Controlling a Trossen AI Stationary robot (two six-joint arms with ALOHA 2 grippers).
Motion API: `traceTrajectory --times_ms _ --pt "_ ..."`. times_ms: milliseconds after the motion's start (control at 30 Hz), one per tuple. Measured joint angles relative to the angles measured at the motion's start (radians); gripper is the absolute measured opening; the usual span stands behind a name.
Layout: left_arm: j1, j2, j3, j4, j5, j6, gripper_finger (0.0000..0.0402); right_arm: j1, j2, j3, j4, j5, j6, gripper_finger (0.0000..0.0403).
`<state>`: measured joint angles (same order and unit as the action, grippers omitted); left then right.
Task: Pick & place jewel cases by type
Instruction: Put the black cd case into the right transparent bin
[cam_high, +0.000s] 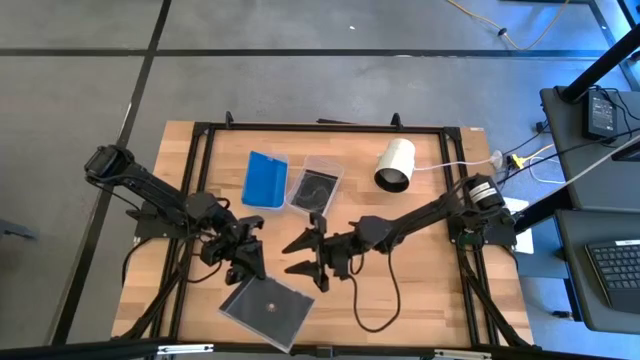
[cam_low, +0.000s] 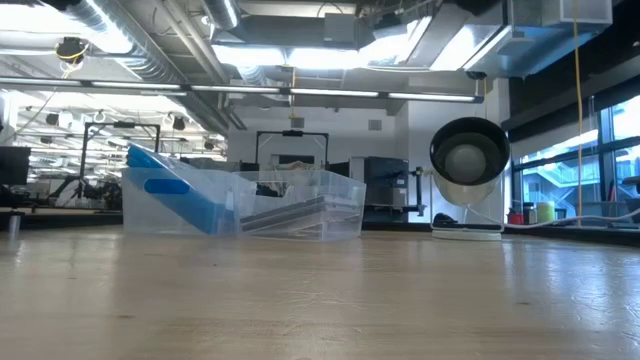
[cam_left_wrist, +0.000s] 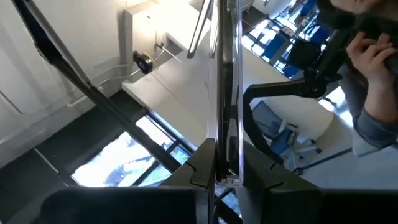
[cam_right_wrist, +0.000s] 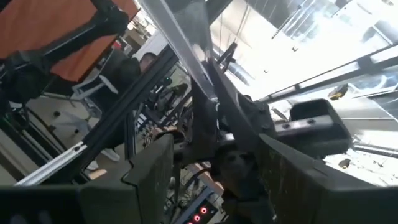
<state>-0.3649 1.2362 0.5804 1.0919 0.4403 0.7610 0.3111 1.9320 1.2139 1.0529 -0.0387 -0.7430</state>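
Left gripper sits around 7 o'clock from table centre, and its fingers are pinched narrow on the thin edge of a clear-fronted dark jewel case, which stands edge-on between them in the left wrist view. From overhead that case hangs out toward 6 o'clock, near the front edge of the table. It's lifted, not resting.

Moving right, the two clear tubs sit at roughly 12 o'clock: the blue-case tub with a blue jewel case leaning inside, and just beside it the dark-case tub with dark cases lying tilted.

Right gripper is near dead centre with fingers spread wide, holding nothing. White cylinder is off at 1 o'clock.

Handling-wise, my guess: these cases are light, stiff and slick, and the plastic cracks easily. An edge pinch like this can let it swing or slip, so gripping near the middle of a side, away from the hinge, seems safest.
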Motion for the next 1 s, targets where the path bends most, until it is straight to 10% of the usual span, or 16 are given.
traceTrajectory --times_ms 1000 --pt "0.0 0.0 0.0 -0.024 -0.022 -0.015 0.0042 0.083 0.002 0.01 0.103 -0.077 -0.071 0.0141"
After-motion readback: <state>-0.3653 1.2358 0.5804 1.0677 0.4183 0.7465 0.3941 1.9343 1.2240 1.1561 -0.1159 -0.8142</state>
